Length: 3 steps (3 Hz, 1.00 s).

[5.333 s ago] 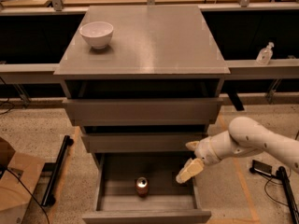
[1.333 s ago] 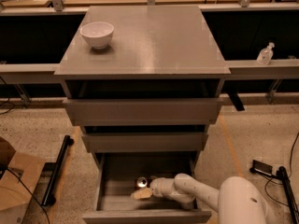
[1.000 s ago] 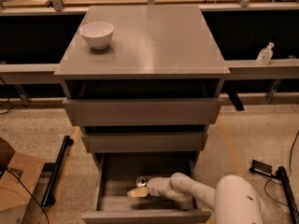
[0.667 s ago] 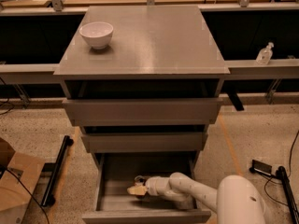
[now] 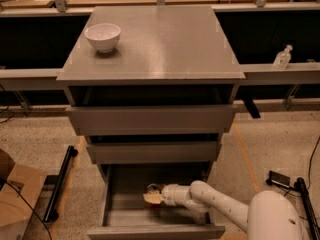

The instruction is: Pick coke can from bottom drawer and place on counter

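The bottom drawer point(image 5: 116, 211) of the grey cabinet is pulled open. The coke can point(image 5: 153, 189) stands inside it near the middle; its silver top and a little red show. My gripper point(image 5: 152, 198) reaches into the drawer from the right, low over the drawer floor. Its pale fingers point(image 5: 149, 198) are closed around the can's body and hide most of it. The white arm point(image 5: 220, 209) runs from the lower right corner. The counter point(image 5: 160, 44) is the cabinet's flat grey top, above.
A white bowl point(image 5: 103, 36) stands at the counter's back left. The two upper drawers point(image 5: 150, 120) stick out slightly above the open one. A clear bottle point(image 5: 282, 58) stands on the right rail shelf. A cardboard box point(image 5: 15, 194) and a black bar point(image 5: 60, 184) lie on the floor at left.
The arm has come down from beside the cabinet into the bottom drawer. Over the last second the gripper moved slightly right at the can and closed on it.
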Tool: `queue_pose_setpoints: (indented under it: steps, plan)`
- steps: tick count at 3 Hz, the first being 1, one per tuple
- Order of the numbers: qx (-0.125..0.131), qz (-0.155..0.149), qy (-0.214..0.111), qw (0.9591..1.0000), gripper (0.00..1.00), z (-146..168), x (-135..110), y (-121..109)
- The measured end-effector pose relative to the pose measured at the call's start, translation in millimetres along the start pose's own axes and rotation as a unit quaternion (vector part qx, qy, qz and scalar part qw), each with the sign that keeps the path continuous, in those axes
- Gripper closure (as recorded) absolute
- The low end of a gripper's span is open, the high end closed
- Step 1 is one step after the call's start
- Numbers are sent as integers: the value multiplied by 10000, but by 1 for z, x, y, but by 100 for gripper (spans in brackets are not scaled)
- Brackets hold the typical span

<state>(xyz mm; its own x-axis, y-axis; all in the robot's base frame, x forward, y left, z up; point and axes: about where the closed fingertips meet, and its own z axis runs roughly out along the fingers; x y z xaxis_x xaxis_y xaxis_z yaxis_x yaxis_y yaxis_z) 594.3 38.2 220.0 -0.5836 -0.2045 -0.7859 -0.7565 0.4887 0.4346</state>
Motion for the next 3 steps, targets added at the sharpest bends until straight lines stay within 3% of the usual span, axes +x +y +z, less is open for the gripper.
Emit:
queue_pose_setpoints:
  steps: [1,2,3]
  plan:
    - [-500,6,90,9987,100,-52,-26,14]
    - [-923,-171,421,9947,100,-120,-71,31]
    - [-1202,-567,662,9889,100,-216,-162,52]
